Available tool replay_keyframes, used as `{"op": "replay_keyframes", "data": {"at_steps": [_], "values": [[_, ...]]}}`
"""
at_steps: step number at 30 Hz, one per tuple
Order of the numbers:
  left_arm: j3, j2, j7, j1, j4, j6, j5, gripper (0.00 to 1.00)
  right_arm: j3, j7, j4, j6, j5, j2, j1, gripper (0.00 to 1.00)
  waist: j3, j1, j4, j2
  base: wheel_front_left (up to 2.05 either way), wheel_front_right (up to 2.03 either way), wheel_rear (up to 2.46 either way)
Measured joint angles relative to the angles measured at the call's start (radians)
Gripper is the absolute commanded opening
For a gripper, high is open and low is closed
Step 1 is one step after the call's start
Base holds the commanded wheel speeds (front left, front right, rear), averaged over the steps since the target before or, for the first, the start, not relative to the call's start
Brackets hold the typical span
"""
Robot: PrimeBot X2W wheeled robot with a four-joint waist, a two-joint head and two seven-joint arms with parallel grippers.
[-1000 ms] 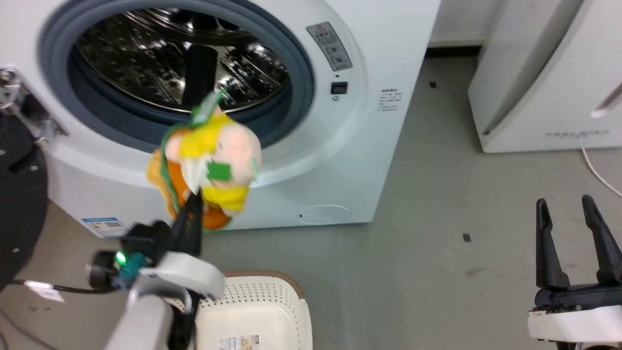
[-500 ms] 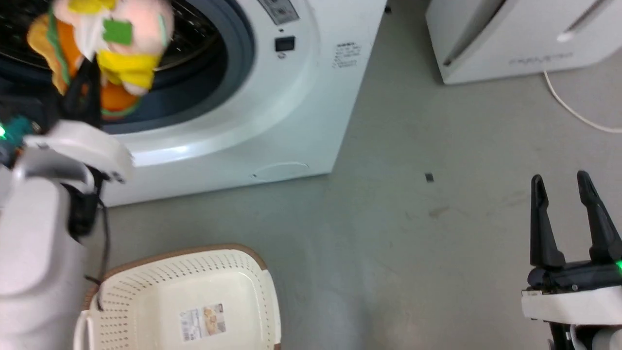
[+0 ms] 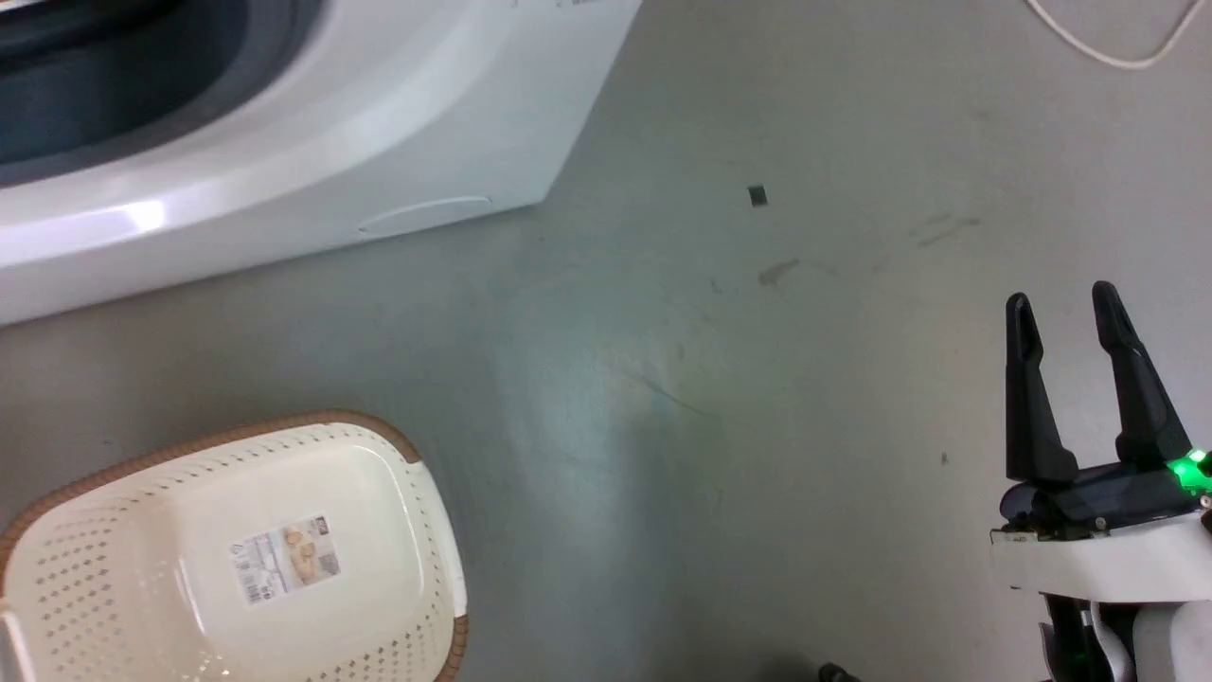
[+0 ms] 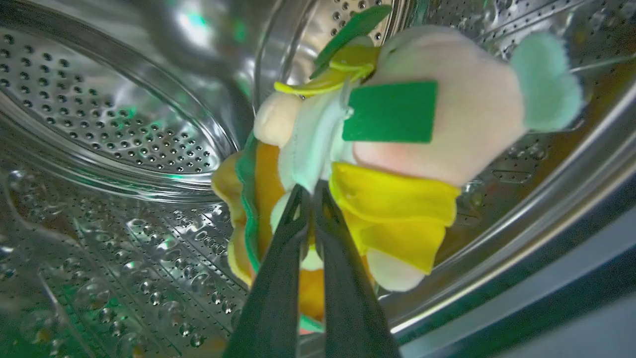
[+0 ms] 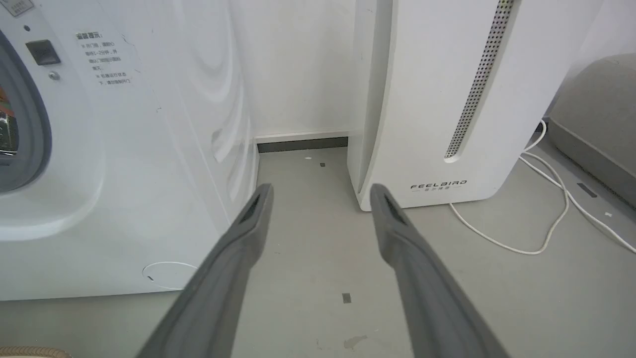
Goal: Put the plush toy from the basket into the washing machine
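In the left wrist view my left gripper (image 4: 309, 191) is shut on the plush toy (image 4: 392, 164), pinching its white and yellow layers; its peach face and green sign face the camera. The toy hangs inside the shiny steel drum (image 4: 114, 129) of the washing machine (image 3: 312, 180). At the lower left of the head view stands the cream basket (image 3: 417, 530), with just its paper label (image 3: 284, 559) on the bottom. My right gripper (image 3: 1060, 308) is open above the floor at the lower right, nothing between its fingers (image 5: 243, 233).
A white slanted appliance marked FEELBIRD (image 5: 447, 99) stands to the right of the washing machine, with a white cable (image 5: 541, 219) trailing on the grey floor. A grey rounded object (image 5: 596, 119) sits at the far right. Small dark marks dot the floor (image 3: 757, 195).
The head camera has tilted down, so most of the drum opening and left arm have left its view. Before that, the left gripper carried the toy from in front of the door into the drum opening.
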Motion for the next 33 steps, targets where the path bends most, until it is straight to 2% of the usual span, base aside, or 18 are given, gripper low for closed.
{"op": "replay_keyframes", "data": {"at_steps": [7,12,17,27,28,29,33], "values": [[-0.109,0.053,0.196,-0.162,0.125,-0.013,-0.025,0.00,0.021,0.000,-0.001,0.000,0.017,0.000,-0.031,1.00,0.087,0.0001,-0.044,0.0000,0.00,0.00,0.00],[-0.192,0.105,0.286,-0.237,0.159,-0.014,-0.067,0.00,0.035,0.000,-0.003,0.000,0.043,0.000,-0.045,1.00,0.133,0.0001,-0.067,0.0000,0.00,0.00,0.00],[-0.214,0.138,0.296,-0.264,0.192,-0.014,-0.092,0.00,0.042,0.000,-0.005,0.000,0.054,0.000,-0.058,1.00,0.167,0.0000,-0.082,0.0000,0.00,0.00,0.00],[-0.296,0.138,0.262,-0.276,0.234,-0.019,-0.149,0.00,0.032,0.000,-0.003,0.000,0.059,0.000,-0.079,1.00,0.182,0.0000,-0.071,-0.0001,0.00,0.00,0.00],[-0.302,0.139,0.238,-0.276,0.237,-0.019,-0.147,0.87,0.031,0.000,-0.003,0.000,0.057,0.000,-0.081,1.00,0.179,0.0000,-0.069,0.0000,0.00,0.00,0.00],[-0.304,0.141,0.221,-0.276,0.246,-0.019,-0.147,1.00,0.030,0.000,-0.003,0.000,0.054,0.000,-0.082,1.00,0.174,0.0000,-0.067,0.0000,0.00,0.00,0.00],[-0.317,0.132,0.157,-0.269,0.284,-0.019,-0.155,1.00,0.004,0.000,-0.003,0.000,0.039,0.000,-0.084,1.00,0.142,-0.0001,-0.056,0.0000,0.00,0.00,0.00]]}}
